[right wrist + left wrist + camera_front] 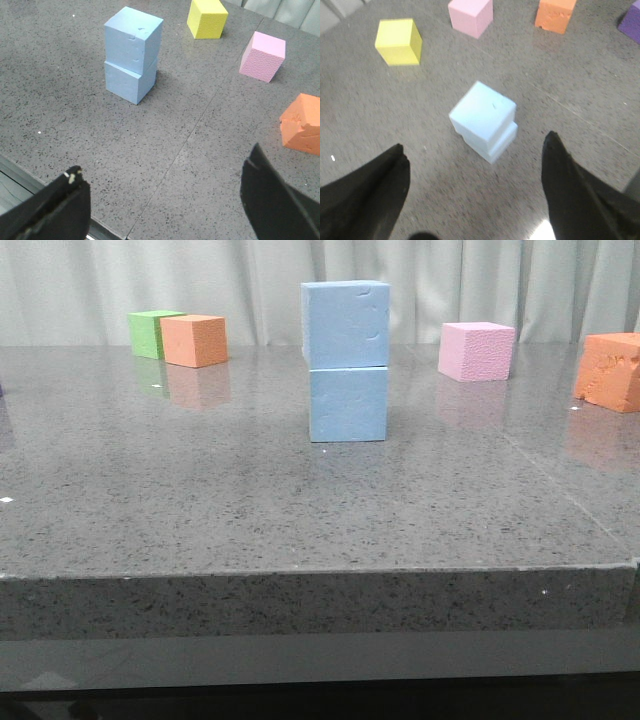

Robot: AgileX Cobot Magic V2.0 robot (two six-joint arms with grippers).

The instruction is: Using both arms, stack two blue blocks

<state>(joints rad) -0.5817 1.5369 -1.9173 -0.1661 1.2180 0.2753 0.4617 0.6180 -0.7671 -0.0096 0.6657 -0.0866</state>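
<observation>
A grey speckled stone worktop [300,510] with a polished, faintly reflective surface and a thick squared front edge fills the scene; a fine seam crosses it. Pale pleated curtains [250,285] hang behind it.

Near the middle of the worktop stand the two blue blocks, pale sky-blue foam cubes with pebbly faces. The upper blue block [345,324] sits squarely on the lower blue block [348,404], slightly offset at the edges, and shows small dents near one top corner. Neither tool touches the stack.

To the right of the stack, well apart, lies an orange foam cube [608,371] with a crumbled, torn face. Between it and the stack sits a pink cube [476,350] with a grainy texture. To the left of the stack, a smooth orange cube [194,340] rests just beside a green cube [150,333]. Beyond the stack, in the wrist views, a yellow cube [207,18] stands alone, and a purple corner [632,22] shows near the frame edge.

The left tool [475,190] has its dark tapered fingers spread wide apart, holding nothing. The right tool [167,200] is likewise spread wide and holds nothing.
</observation>
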